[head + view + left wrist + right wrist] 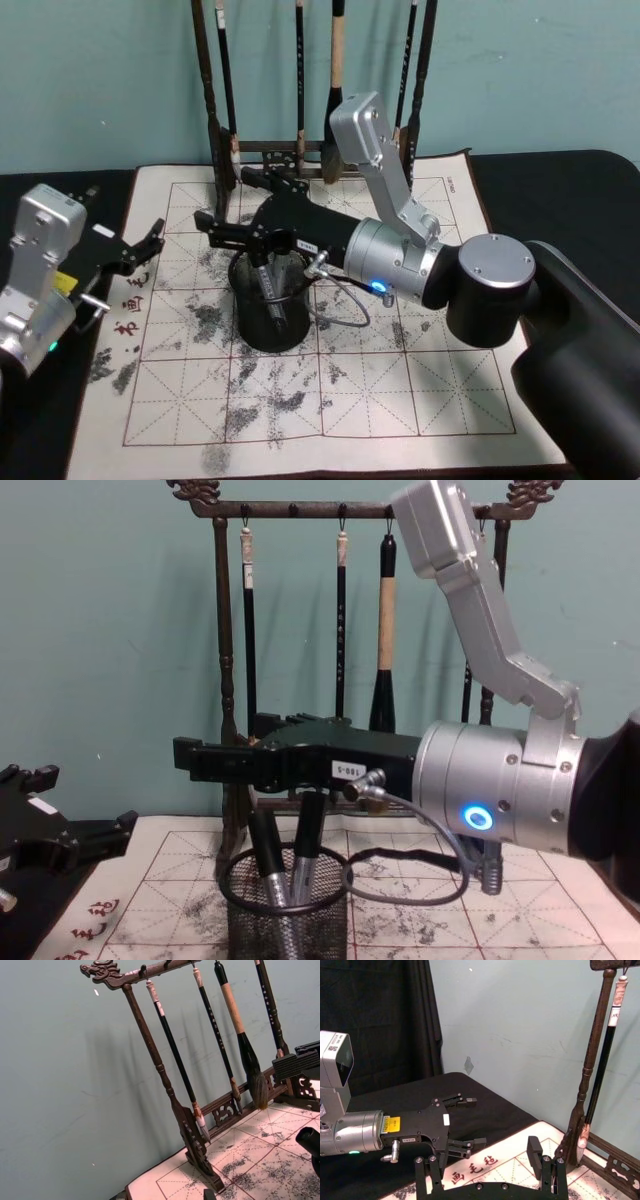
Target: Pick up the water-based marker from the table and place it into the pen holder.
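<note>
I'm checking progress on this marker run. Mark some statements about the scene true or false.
1. The right gripper is above the pen holder. True.
2. The pen holder lies tipped over. False: it stands upright on the mat.
3. Markers stand inside the pen holder. True.
4. The left gripper grips a marker. False: it is open and holds nothing.
5. The brush rack has no brushes. False: several hang from it.

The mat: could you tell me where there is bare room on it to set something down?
The mat's near half, in front of the pen holder, lies bare. Its near right corner is free too, bordered by the right arm. The middle is crowded: the right gripper hangs over the holder, the brush rack lines the back, and the left gripper sits at the left edge.
</note>
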